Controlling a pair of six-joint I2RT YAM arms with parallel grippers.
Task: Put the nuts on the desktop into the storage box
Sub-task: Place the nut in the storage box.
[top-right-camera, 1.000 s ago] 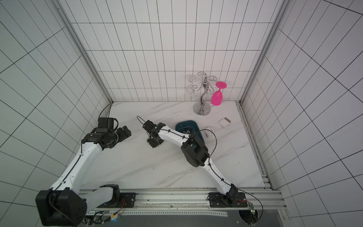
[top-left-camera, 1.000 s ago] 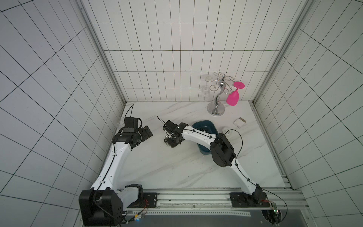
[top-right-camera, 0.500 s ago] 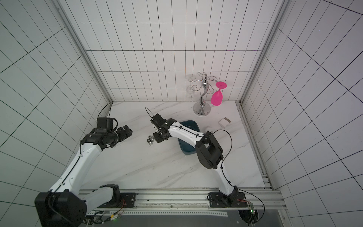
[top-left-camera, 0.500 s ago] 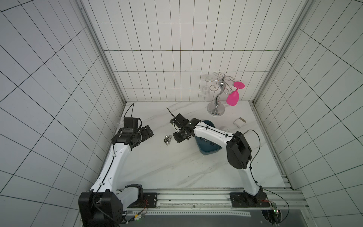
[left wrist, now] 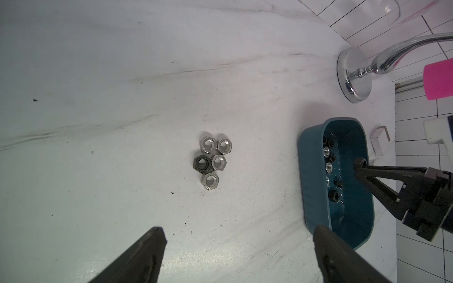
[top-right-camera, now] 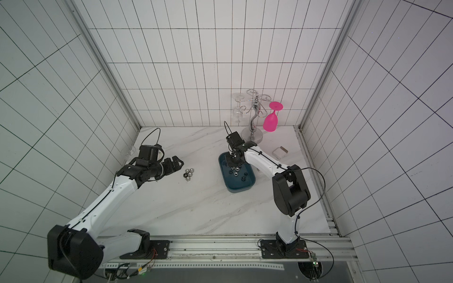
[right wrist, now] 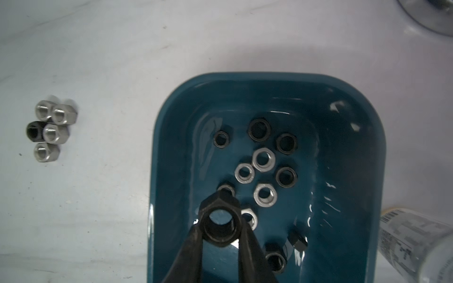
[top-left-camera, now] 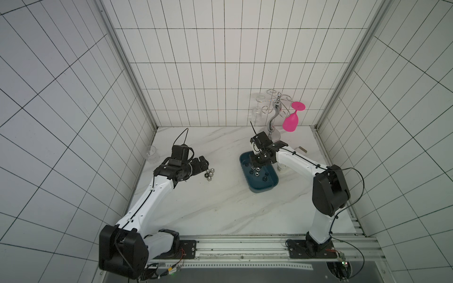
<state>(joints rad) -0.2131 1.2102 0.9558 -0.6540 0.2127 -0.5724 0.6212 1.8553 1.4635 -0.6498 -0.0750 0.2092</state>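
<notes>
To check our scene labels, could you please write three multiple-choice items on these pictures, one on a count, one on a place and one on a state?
1. How many nuts lie on the desktop?
A. three
B. five
C. eight

2. Where is the right hand?
A. over the nuts on the desktop
B. over the storage box
C. flat on the desktop

3. In what state is the left hand?
A. shut on a silver nut
B. shut on the rim of the storage box
C. open and empty

Key:
1 B: four silver and one black lie clustered together.
2 B: its tips hold a black nut above the inside of the storage box.
3 C: its fingers stand wide apart with nothing between them.
</notes>
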